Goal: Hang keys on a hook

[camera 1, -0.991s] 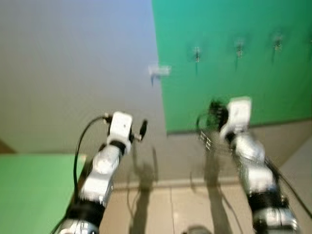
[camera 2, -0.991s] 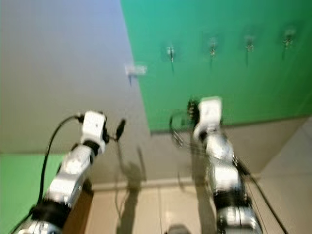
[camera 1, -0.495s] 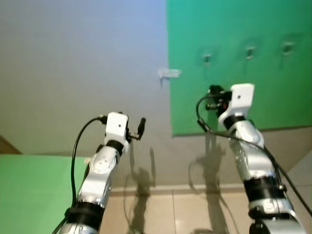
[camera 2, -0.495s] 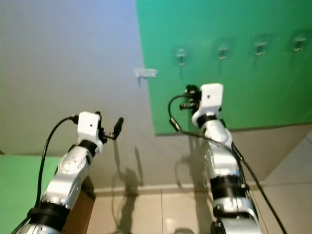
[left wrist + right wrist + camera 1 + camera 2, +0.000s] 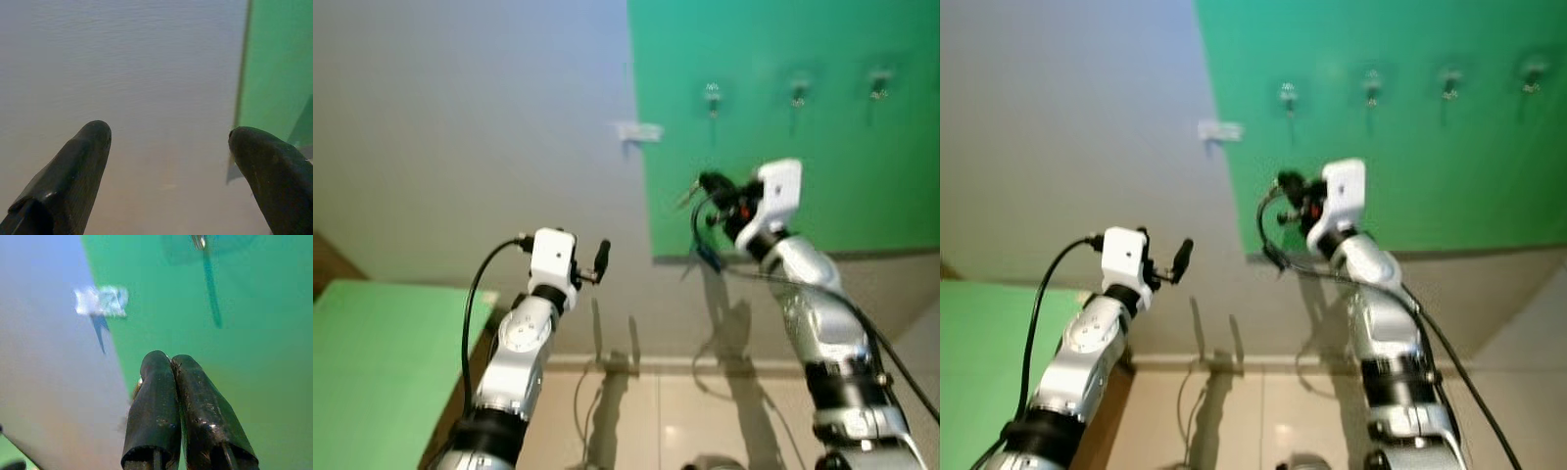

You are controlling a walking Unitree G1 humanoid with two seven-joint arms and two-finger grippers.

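Note:
My right gripper [image 5: 707,185] is raised in front of the green wall panel [image 5: 822,166], near its left edge, and is shut on the keys [image 5: 689,199]. In the right wrist view, a small bit of the keys [image 5: 138,385] shows beside the pressed-together fingers [image 5: 156,382]. A row of small metal hooks [image 5: 712,95] [image 5: 799,93] [image 5: 878,86] sits on the panel above the gripper. The nearest hook [image 5: 199,241] is ahead of the fingertips. My left gripper [image 5: 602,257] is held up before the grey wall, open and with nothing in it [image 5: 168,137].
A piece of whitish tape lies across the green panel's left edge. A green surface [image 5: 372,372] lies at lower left. Beige floor tiles [image 5: 705,421] run along the wall's base. Black cables trail from both wrists.
The view has shifted. My right gripper has swung left with the keys, toward the panel's left edge below the first hook. The left arm holds about the same pose.

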